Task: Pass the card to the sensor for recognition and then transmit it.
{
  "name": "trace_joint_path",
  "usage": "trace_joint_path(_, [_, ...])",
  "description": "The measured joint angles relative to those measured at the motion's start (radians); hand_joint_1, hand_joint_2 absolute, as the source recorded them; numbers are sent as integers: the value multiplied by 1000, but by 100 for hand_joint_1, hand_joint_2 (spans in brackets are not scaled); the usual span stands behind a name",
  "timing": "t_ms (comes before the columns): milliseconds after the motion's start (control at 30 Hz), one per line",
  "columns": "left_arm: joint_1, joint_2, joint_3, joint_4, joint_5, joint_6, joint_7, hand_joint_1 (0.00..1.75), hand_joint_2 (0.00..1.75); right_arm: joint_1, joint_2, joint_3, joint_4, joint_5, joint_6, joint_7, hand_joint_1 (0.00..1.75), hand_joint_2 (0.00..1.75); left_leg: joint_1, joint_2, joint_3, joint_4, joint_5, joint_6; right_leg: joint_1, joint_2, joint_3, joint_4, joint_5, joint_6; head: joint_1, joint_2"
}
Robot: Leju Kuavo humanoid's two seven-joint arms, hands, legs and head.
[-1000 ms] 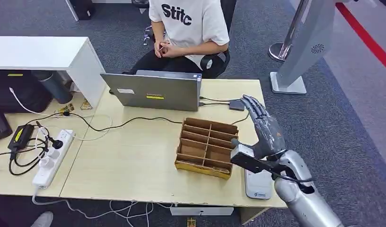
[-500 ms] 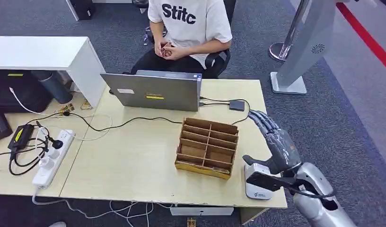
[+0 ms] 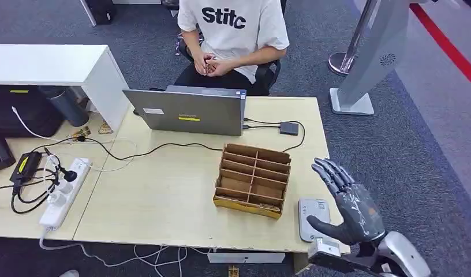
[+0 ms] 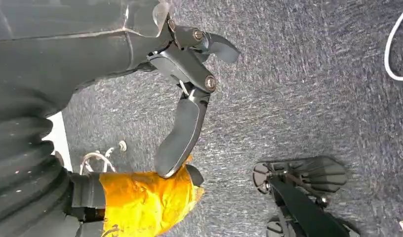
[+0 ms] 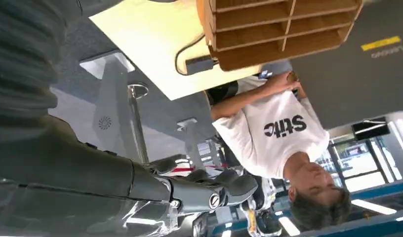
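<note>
At the desk's near edge, about 5 o'clock in our head view, the robot's right hand hovers with dark, jointed fingers fanned wide and nothing in them. Its thumb reaches toward a flat, round-cornered grey sensor just beside it at 9 o'clock; the sensor carries a small label too fine for us to read. We cannot tell where the card lies.

In our left wrist view the left hand hangs over grey carpet, its fingers loosely bent and apart, holding nothing.

Toward the centre of the pale wood-grain desk stands a brown partitioned organiser, its compartments open. At 9 o'clock lies a white power strip with black plugs and looped cables. Farther back, a grey laptop shows us its lid with a yellow sticker, and a small dark box on a cable sits at 1 o'clock.

At 12 o'clock, beyond the desk, a person sits with hands clasped, in a white T-shirt printed "Stitc".
</note>
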Motion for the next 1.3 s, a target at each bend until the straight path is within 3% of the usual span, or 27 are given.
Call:
trace_joint_path(167, [-1,0,-18,0,-11,0,0,0,175,-9,9,37,6,30,-7,4,0,175,0,0,-1,0,0,0,0,0,0,0,0,0,0,0])
trace_joint_path(467, [-16,-7,-44,0,-18,-5,30,0,175,-139,111,171,150,86,-55,21,0,175,0,0,0,0,1,-1,0,0,0,1,0,0,0,0])
trace_joint_path(667, [-23,-9,-53,0,-16,-11,39,0,175,-185,150,230,232,68,-55,25,0,175,0,0,0,0,1,-1,0,0,0,1,0,0,0,0])
trace_joint_path(900, [-29,-8,-54,0,-14,-11,40,0,175,-207,166,259,280,64,-53,29,0,175,0,0,0,0,1,-1,0,0,0,1,0,0,0,0])
trace_joint_path(1300, [-30,-8,-55,0,-7,-3,46,0,175,-230,165,280,356,83,-14,90,0,175,0,0,0,0,1,-1,0,0,0,1,0,0,0,0])
